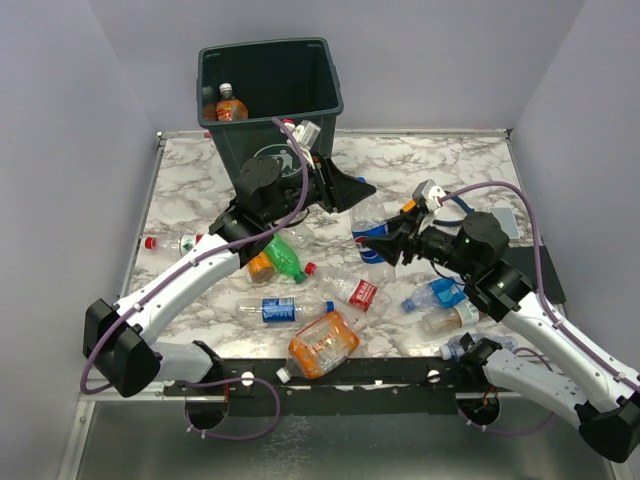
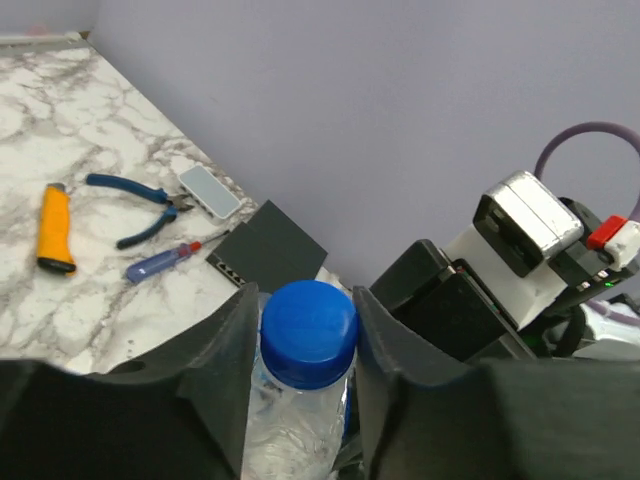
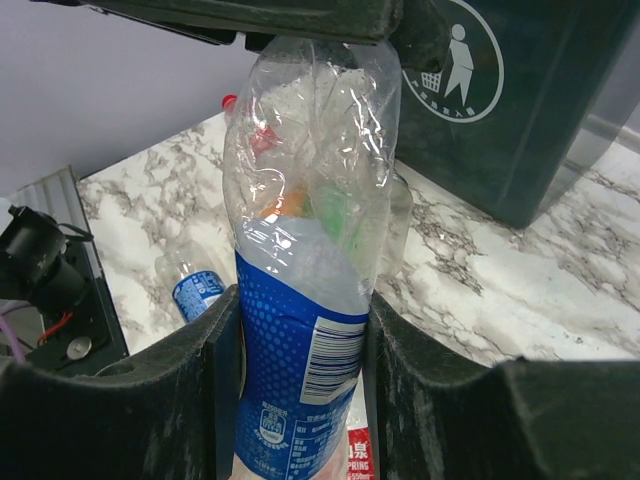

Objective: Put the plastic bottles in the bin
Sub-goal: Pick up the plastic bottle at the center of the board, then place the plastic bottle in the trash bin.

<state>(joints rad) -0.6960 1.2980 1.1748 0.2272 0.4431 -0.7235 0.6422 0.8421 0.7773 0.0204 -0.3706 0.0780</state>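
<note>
A clear plastic bottle (image 1: 368,222) with a blue label and blue cap is held between both grippers, above the table, right of the bin's front. My left gripper (image 1: 352,195) is shut on its cap end; the blue cap (image 2: 309,330) sits between the fingers. My right gripper (image 1: 385,245) is shut on its labelled body (image 3: 305,330). The dark green bin (image 1: 268,47) stands at the back and holds an orange bottle (image 1: 231,105). Several bottles lie on the table, among them a green one (image 1: 285,257) and a big orange one (image 1: 322,343).
Blue-handled pliers (image 2: 135,205), an orange cylinder (image 2: 55,230), a screwdriver (image 2: 160,262) and a black box (image 2: 265,250) lie at the table's right side. Grey walls close in the table. The bin's front with its white symbol (image 3: 460,65) is close behind the held bottle.
</note>
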